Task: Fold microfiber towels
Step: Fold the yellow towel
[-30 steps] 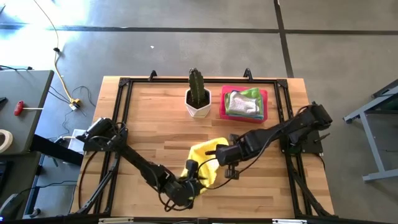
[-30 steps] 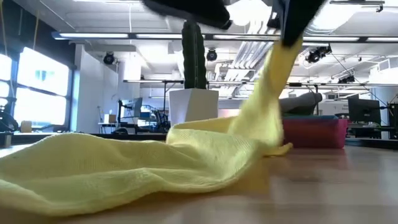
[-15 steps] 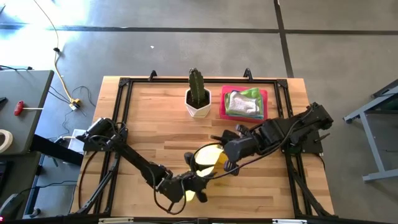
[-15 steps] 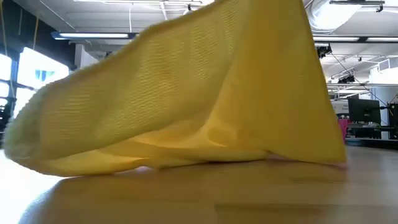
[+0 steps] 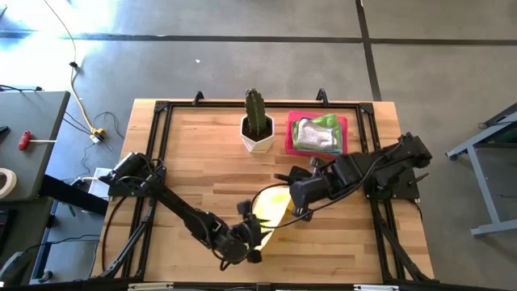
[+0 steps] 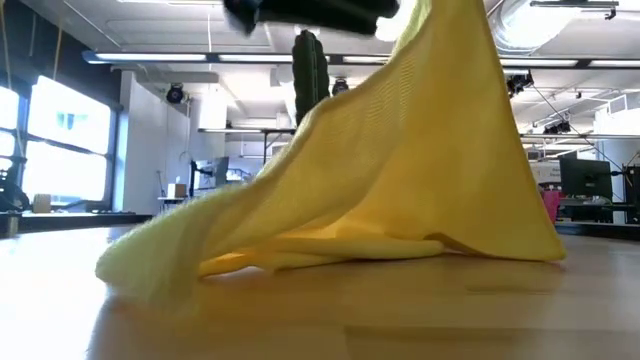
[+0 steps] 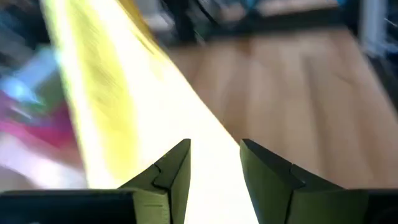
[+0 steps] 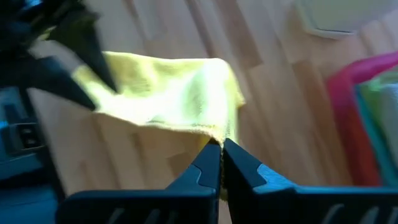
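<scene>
A cactus (image 5: 257, 113) in a white pot (image 5: 258, 137) stands at the far middle of the table (image 5: 194, 162), with a pink tray (image 5: 292, 139) of folded towels (image 5: 317, 134) just to its right; the tray is near the right arm. The yellow towel (image 5: 271, 207) is at the near middle, lifted tent-like off the wood in the low view. The right gripper (image 8: 220, 147), reaching in from the right, is pressed together on the towel's raised edge, while the left gripper (image 7: 214, 155), low at the near edge, has its fingers spread against the towel's near side.
</scene>
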